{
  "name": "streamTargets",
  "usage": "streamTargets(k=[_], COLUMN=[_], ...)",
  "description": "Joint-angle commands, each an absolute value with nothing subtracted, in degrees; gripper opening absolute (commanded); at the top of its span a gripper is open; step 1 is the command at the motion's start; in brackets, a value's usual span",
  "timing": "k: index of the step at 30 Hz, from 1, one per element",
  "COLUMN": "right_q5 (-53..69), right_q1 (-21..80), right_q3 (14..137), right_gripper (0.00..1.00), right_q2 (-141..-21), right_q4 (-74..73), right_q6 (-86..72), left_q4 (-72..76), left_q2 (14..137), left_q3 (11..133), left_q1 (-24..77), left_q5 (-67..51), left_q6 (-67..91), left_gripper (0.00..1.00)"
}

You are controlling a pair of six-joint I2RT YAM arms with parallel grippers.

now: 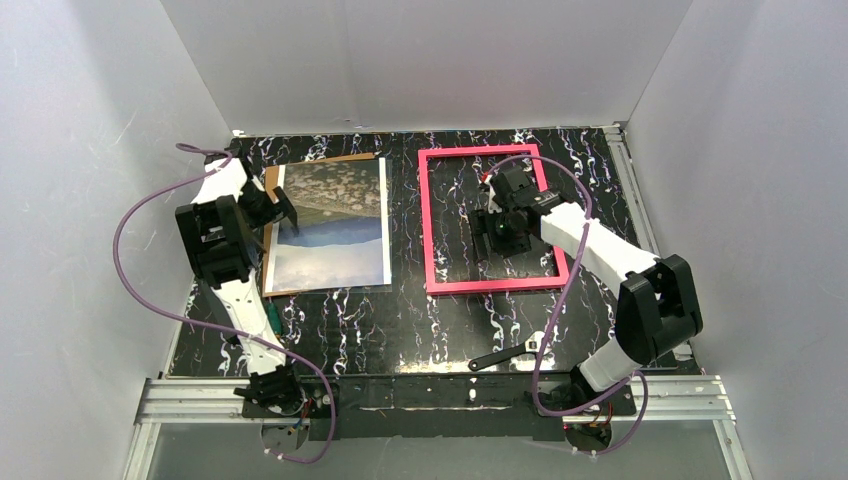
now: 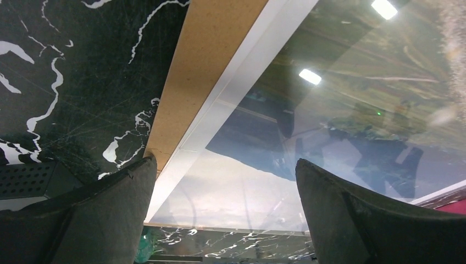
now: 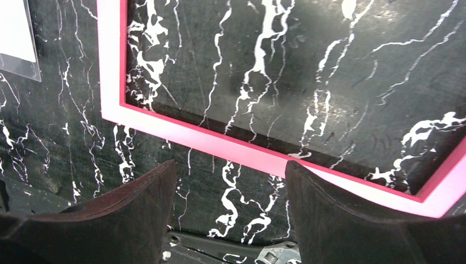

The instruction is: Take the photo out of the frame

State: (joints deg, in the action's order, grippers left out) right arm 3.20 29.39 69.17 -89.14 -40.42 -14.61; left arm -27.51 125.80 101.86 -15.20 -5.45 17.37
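The photo [image 1: 335, 225], blue sky and rocky ground with a white strip on its left edge, lies flat at the table's left on the brown backing board [image 1: 271, 238], whose edge shows beside it. It is outside the frame. The pink-red frame [image 1: 428, 220] lies empty to the right, with the table showing through it. My left gripper [image 1: 286, 208] is open and empty just above the photo's left edge; its wrist view shows the glossy photo [image 2: 329, 110] and the board [image 2: 203, 71] between the open fingers [image 2: 224, 162]. My right gripper [image 1: 502, 238] hovers open and empty over the frame's near side [image 3: 220, 144].
The black marbled table [image 1: 400, 330] is walled in white on three sides. A black metal tool [image 1: 508, 356] lies near the front edge, right of centre. A corner of the photo [image 3: 16, 33] shows in the right wrist view. Purple cables loop beside both arms.
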Motion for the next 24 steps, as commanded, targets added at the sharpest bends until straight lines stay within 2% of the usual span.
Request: streamTargets(k=[1, 8, 22, 24], right_q5=[2.02, 0.56, 0.31, 0.3], right_q1=[31.5, 32.49, 33.22, 33.22], right_q3=[69.06, 68.63, 67.61, 67.22], right_gripper=[0.79, 0.79, 0.79, 0.79], right_q2=[-89.51, -86.7, -83.53, -83.48], right_q4=[-40.95, -42.19, -43.03, -42.83], right_q6=[-16.52, -16.65, -17.14, -17.26], left_q4=[-33.51, -35.01, -37.99, -37.33], left_q2=[122.62, 127.91, 133.62, 133.44], left_q3=[102.41, 105.9, 109.21, 108.85], left_q1=[-17.77, -21.23, -21.32, -21.32], left_q5=[-9.19, -17.92, -19.49, -21.18], left_q6=[17.79, 19.24, 19.43, 19.55], left_gripper=[0.98, 0.98, 0.98, 0.94])
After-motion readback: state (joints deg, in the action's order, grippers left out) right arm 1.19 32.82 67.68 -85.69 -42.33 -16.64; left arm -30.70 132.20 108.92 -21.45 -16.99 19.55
